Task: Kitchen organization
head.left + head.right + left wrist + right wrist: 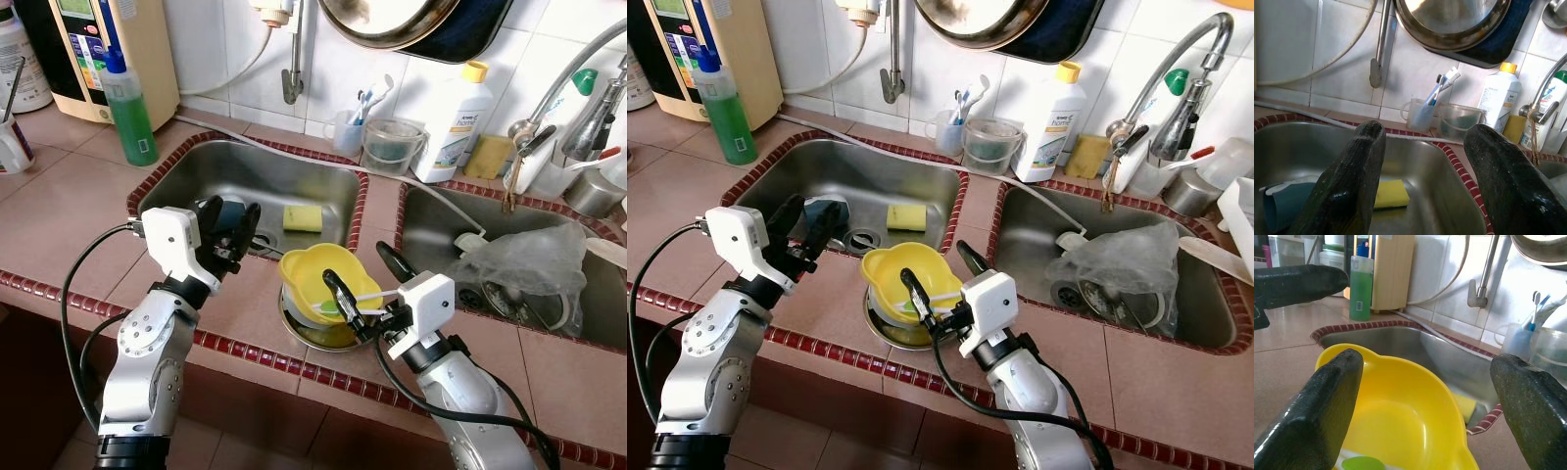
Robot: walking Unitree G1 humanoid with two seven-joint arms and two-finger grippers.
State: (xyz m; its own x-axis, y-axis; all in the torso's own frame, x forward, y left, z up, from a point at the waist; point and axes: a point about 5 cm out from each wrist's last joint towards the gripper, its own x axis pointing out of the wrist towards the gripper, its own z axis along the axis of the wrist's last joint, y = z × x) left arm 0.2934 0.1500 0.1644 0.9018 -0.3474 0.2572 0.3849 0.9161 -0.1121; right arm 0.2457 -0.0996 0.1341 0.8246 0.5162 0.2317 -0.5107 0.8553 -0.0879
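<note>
Bowl [315, 279] sits between your right gripper's [361, 286] wide-open fingers; left gripper [235, 231] open over sink [245, 166]

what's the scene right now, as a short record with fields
place: tiled kitchen counter with a double sink
left gripper: jaws open, over the near edge of the left basin
right gripper: jaws open, at the yellow bowl
yellow bowl: stacked on a metal bowl between the basins
left basin: yellow sponge, blue cup
right basin: clear plastic bag
</note>
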